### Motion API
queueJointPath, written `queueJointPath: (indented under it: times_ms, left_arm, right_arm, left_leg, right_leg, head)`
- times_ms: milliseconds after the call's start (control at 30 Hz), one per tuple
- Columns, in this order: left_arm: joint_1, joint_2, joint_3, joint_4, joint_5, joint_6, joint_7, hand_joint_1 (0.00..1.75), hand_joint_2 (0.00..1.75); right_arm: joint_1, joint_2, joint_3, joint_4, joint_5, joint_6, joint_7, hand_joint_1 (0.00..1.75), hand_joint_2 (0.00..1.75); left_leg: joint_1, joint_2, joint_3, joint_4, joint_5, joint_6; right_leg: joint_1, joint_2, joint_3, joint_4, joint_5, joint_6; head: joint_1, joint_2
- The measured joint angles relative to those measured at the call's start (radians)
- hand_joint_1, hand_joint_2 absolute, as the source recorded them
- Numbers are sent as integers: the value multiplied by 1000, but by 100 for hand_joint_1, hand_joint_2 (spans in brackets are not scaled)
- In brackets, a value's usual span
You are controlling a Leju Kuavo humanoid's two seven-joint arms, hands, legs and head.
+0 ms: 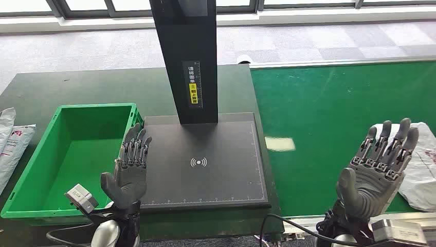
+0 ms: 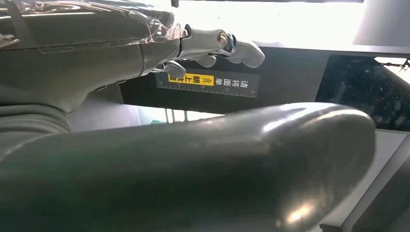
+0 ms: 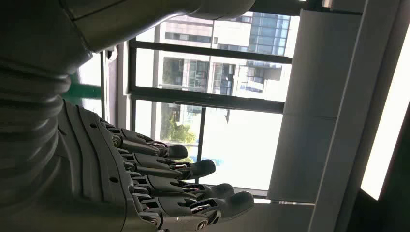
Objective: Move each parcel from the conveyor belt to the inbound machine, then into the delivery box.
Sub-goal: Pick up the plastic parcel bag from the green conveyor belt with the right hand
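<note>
Head view has the left hand (image 1: 131, 167) raised with fingers straight and apart, holding nothing, between the green plastic delivery box (image 1: 67, 170) and the flat black platform of the inbound machine (image 1: 205, 159), whose black column (image 1: 187, 56) rises behind. The right hand (image 1: 378, 162) is likewise spread and bare above the green conveyor belt (image 1: 329, 113). Just beside it, toward the belt's right edge, lies a white plastic-bagged parcel (image 1: 419, 172). More white bags (image 1: 13, 139) lie left of the box.
</note>
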Motion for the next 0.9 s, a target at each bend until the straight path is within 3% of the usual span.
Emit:
queueJointPath:
  times_ms: [900]
  left_arm:
    - [-25,0,-4,29,0,0,0,0,0]
  right_arm:
    - [4,7,-16,-7,-5,-10,0,0,175]
  left_leg:
    - [0,0,0,0,0,0]
  right_leg:
    - [0,0,0,0,0,0]
  head:
    - [0,0]
